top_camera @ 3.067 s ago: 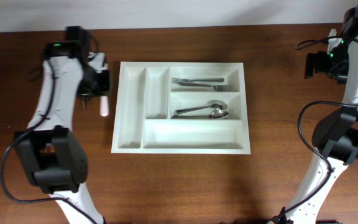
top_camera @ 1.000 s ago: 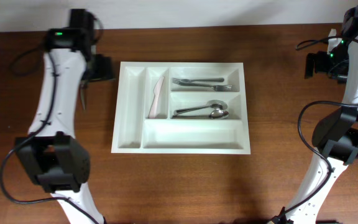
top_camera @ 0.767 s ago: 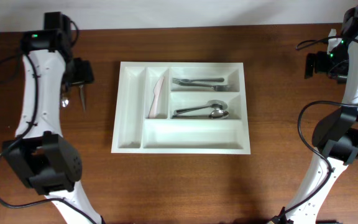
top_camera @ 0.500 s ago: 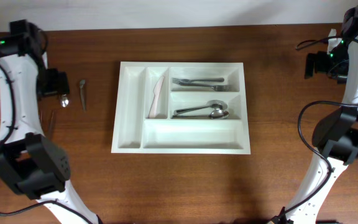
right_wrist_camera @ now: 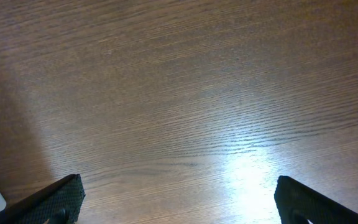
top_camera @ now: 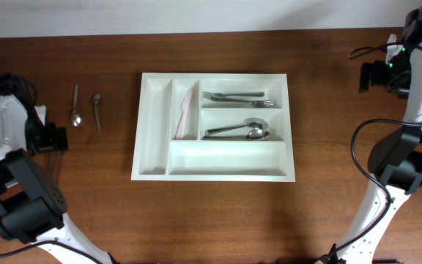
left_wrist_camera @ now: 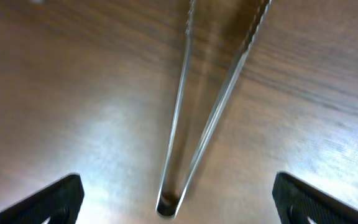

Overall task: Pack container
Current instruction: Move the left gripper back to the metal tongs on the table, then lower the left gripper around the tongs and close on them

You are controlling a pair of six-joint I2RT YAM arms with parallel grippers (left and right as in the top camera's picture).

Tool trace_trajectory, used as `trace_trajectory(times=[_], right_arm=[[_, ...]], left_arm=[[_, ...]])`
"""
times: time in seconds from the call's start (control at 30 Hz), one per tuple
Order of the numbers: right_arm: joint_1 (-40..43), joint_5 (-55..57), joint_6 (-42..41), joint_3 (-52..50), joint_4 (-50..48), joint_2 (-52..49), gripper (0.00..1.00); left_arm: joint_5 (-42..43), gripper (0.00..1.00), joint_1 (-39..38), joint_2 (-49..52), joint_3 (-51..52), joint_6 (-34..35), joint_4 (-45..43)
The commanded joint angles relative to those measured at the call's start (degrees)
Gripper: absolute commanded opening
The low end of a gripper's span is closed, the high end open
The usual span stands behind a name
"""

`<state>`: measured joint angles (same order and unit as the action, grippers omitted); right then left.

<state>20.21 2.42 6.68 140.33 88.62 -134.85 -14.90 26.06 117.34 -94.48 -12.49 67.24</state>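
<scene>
**Task progress, near side to far.** The left gripper [top_camera: 50,138] hangs well to the left of the container [top_camera: 215,177]. Its fingers [left_wrist_camera: 55,198] are spread wide over what appears to be a pair of metal tongs [left_wrist_camera: 167,205] lying on the table, and they do not touch it.

The container sits at the middle of the table.
- Its long compartment [top_camera: 226,158] on the near side is empty.
- Behind that, two spoons [top_camera: 237,131] fill the middle-right compartment.
- A white knife [top_camera: 187,114] lies in the second narrow compartment.
- The leftmost narrow compartment [top_camera: 154,125] is bare.
- Two forks [top_camera: 240,97] lie in the far-right compartment.

Left of the container, level with its far half, a small spoon [top_camera: 75,111] and a second small utensil [top_camera: 97,112] lie loose on the wood. By this showing the packing is well advanced. The tongs and the two small pieces probably remain to be packed.

The right gripper [top_camera: 374,76] is parked to the right of the container's far corner. Its jaws are wide apart over bare table.

**Change from the earlier frames.** About three seconds earlier the knife compartment was empty and a white piece was held in the left gripper, just beside the container's left wall. One second ago the knife was already in place. Since then the left arm has swung away leftward, fully uncovering the two small pieces. The right arm has not moved.
</scene>
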Motion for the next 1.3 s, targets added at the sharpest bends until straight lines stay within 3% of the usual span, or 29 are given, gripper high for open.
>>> trace_trajectory(times=[0.0,0.2,0.43,0.97,1.27], right_arm=[[0.1,-0.3,0.4,-0.2,0.0,0.2,0.99],[0.1,-0.3,0.4,-0.2,0.0,0.2,0.99],[0.1,-0.3,0.4,-0.2,0.0,0.2,0.99],[0.1,-0.3,0.4,-0.2,0.0,0.2,0.99],[0.1,-0.3,0.4,-0.2,0.0,0.2,0.99]], left_arm=[[0.6,0.99,-0.1,0.0,5.7,-2.6,-4.2],[1.2,0.99,-0.1,0.0,12.2,-2.6,-9.6],[12.1,0.99,0.0,0.0,14.0,-5.0,-12.0],[12.2,0.99,0.0,0.0,14.0,-5.2,-13.6],[7.6,0.99,0.0,0.0,14.5,-11.5,-13.4]])
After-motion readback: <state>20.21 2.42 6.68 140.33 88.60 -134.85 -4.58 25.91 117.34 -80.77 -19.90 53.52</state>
